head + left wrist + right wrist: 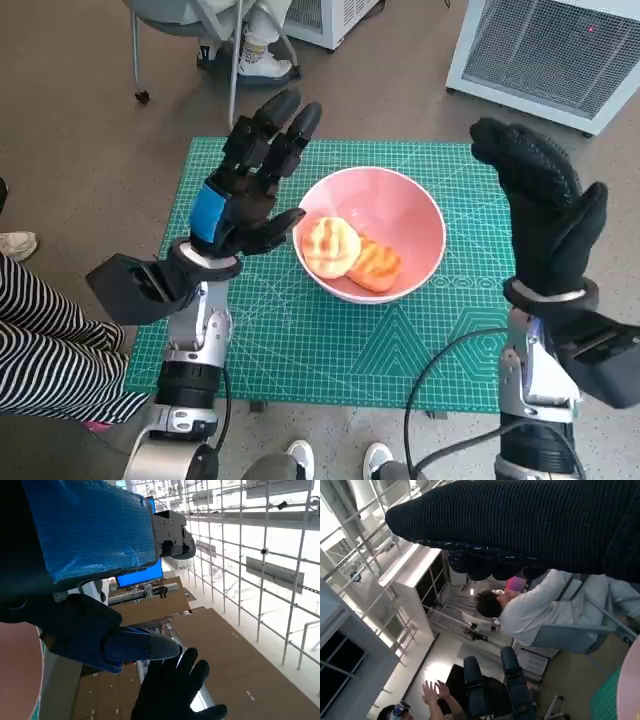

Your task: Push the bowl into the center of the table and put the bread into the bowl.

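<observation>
Bread lies in two toasted pieces inside the pink bowl, as we see from the head view; the bowl sits near the middle of the green cutting mat that covers the surface. Our left hand is raised just beside the bowl's left rim, fingers spread and holding nothing. Our right hand, in its black glove, is lifted to the right of the bowl, fingers extended and empty. A striped trouser leg shows at the left edge, and a chair with someone's shoes stands beyond the mat.

From the left wrist view we see the blue tape on the left hand, an edge of the bowl, and the gloved right hand with its fingers apart.

From the right wrist view the glove crosses the picture. Beyond it, a person in a white top sits in a chair, and a raised hand shows lower down.
</observation>
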